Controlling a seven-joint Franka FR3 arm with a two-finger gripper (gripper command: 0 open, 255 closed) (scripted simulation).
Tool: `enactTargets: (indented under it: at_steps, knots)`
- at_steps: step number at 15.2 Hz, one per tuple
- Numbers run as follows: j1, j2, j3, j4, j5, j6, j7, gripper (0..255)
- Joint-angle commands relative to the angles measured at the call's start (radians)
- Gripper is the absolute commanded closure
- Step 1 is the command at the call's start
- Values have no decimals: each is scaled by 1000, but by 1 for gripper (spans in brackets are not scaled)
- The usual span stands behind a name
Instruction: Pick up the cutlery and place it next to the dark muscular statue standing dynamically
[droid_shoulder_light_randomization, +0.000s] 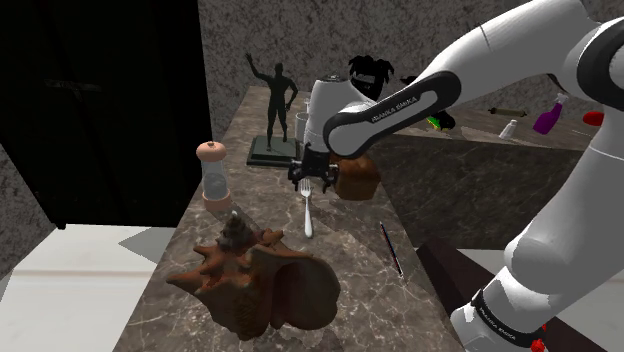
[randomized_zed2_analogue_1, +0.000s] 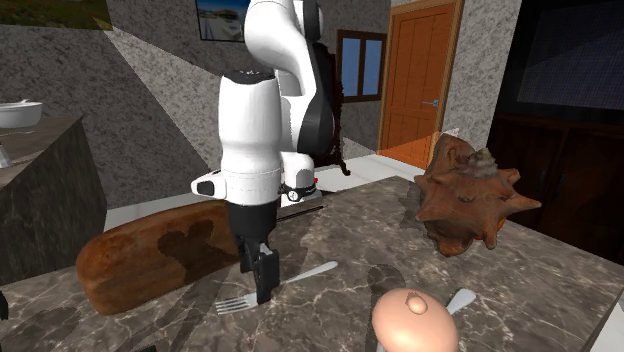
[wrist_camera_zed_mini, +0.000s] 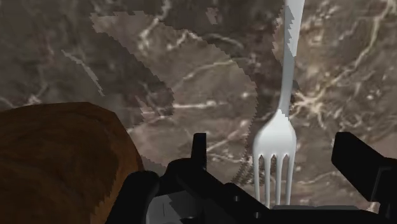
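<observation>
A silver fork (droid_shoulder_light_randomization: 308, 215) (randomized_zed2_analogue_1: 310, 272) (wrist_camera_zed_mini: 280, 127) lies flat on the marble counter (droid_shoulder_light_randomization: 350, 265), just beside a brown loaf (droid_shoulder_light_randomization: 358, 175) (randomized_zed2_analogue_1: 150, 255) (wrist_camera_zed_mini: 57, 159). Its tines are nearest the loaf and its handle points away. The black gripper (droid_shoulder_light_randomization: 313, 180) (randomized_zed2_analogue_1: 262, 288) (wrist_camera_zed_mini: 273, 149) hangs low over the tined end, fingers spread wide to either side and gripping nothing, apparently lined up to close across the narrow neck. The loaf crowds one finger's side. To the left of the loaf stands the dark statue (droid_shoulder_light_randomization: 275, 100), the fork's destination.
</observation>
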Motion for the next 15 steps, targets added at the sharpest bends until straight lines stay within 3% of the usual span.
enactTargets:
  at_steps: [1,3,7,15]
  knots:
    - [-1,5,-3,-3,-1,-8,1,0]
    - [-3,2,-2,0,2,-13,-3,0]
    - [-17,-93,13,42,90,-126,-64,0]
    - [-16,-93,12,42,90,-126,-64,0]
